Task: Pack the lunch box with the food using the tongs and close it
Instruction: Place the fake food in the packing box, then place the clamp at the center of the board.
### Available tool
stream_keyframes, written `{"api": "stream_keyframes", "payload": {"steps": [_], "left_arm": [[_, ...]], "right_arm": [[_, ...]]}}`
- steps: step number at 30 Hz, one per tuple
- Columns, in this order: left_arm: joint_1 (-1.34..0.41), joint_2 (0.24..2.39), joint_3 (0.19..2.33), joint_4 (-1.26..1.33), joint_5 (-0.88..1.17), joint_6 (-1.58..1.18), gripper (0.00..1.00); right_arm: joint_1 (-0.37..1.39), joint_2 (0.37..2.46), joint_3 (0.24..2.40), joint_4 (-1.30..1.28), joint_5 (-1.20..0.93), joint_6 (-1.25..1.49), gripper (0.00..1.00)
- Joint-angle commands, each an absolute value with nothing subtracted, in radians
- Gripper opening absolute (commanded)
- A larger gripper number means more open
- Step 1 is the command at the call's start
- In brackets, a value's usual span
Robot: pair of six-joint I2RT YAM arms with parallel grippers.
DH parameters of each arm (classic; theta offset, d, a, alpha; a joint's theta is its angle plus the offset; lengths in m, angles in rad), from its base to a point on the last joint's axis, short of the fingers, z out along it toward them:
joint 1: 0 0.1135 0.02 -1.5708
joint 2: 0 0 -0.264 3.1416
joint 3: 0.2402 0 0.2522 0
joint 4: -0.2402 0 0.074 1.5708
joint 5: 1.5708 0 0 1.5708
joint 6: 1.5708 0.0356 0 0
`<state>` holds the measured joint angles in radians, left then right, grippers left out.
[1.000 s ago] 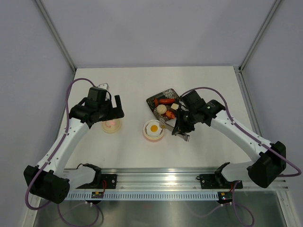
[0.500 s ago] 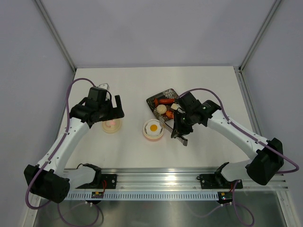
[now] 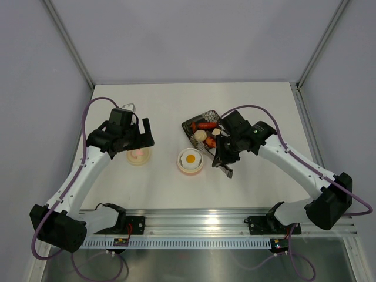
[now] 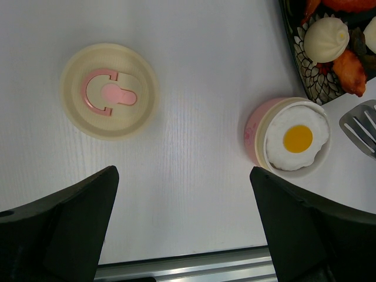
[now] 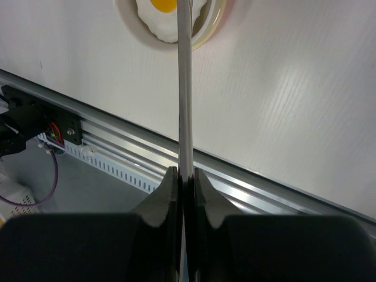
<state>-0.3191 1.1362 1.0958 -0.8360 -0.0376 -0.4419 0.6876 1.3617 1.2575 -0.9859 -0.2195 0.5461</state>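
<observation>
The lunch box (image 3: 191, 161) stands mid-table with the white fried egg (image 4: 296, 138) of the food lying in it. Its round lid (image 4: 110, 91) with the pink mark lies flat to the left. More food is on the black tray (image 3: 189, 125): a red sausage (image 3: 206, 125), a pale ball (image 4: 326, 38) and an orange piece (image 4: 352, 64). My right gripper (image 5: 186, 176) is shut on the thin silvery tongs (image 5: 185, 88), whose arms reach close to the lunch box rim (image 5: 212, 29). My left gripper (image 4: 182, 197) hangs open above the table near the lid, holding nothing.
The metal rail (image 3: 194, 223) runs along the near table edge, close under the right gripper in its wrist view. Grey walls close the back and both sides. The tongs' slotted tip (image 4: 361, 126) lies just right of the lunch box.
My right gripper has barely moved with the tongs. The left arm, lid and lunch box have stayed put.
</observation>
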Motion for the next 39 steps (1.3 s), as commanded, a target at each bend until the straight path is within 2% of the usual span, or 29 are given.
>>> {"api": "stream_keyframes", "payload": {"steps": [1, 11, 17, 21, 31, 32, 34, 36, 37, 39], "left_arm": [[-0.322, 1.135, 1.101, -0.805, -0.049, -0.425, 0.99], [-0.322, 1.131, 1.100, -0.808, -0.051, -0.423, 0.99], [-0.322, 1.123, 1.094, -0.810, -0.051, -0.420, 0.99], [-0.322, 1.115, 1.088, -0.813, -0.054, -0.416, 0.99], [-0.321, 1.075, 1.091, -0.827, -0.063, -0.417, 0.99], [-0.321, 1.080, 1.092, -0.833, -0.063, -0.416, 0.99], [-0.321, 1.081, 1.094, -0.839, -0.067, -0.411, 0.99], [-0.321, 1.085, 1.091, -0.842, -0.071, -0.410, 0.99], [-0.321, 1.085, 1.091, -0.844, -0.075, -0.410, 0.99], [-0.322, 1.091, 1.088, -0.847, -0.084, -0.411, 0.99]], "right_arm": [[0.698, 1.344, 1.321, -1.000, -0.152, 0.543, 0.00], [0.655, 1.316, 1.335, -1.065, 0.244, 0.597, 0.00], [0.441, 1.296, 1.221, -0.953, 0.347, 0.603, 0.00], [0.379, 1.353, 1.198, -0.899, 0.538, 0.571, 0.00], [0.193, 1.508, 1.040, -0.470, 0.477, 0.503, 0.02], [0.186, 1.523, 1.032, -0.453, 0.468, 0.508, 0.05], [0.166, 1.583, 1.025, -0.417, 0.456, 0.508, 0.23], [0.158, 1.632, 1.037, -0.429, 0.449, 0.517, 0.51], [0.158, 1.640, 1.051, -0.445, 0.451, 0.520, 0.72], [0.156, 1.629, 1.057, -0.452, 0.442, 0.522, 0.84]]}}
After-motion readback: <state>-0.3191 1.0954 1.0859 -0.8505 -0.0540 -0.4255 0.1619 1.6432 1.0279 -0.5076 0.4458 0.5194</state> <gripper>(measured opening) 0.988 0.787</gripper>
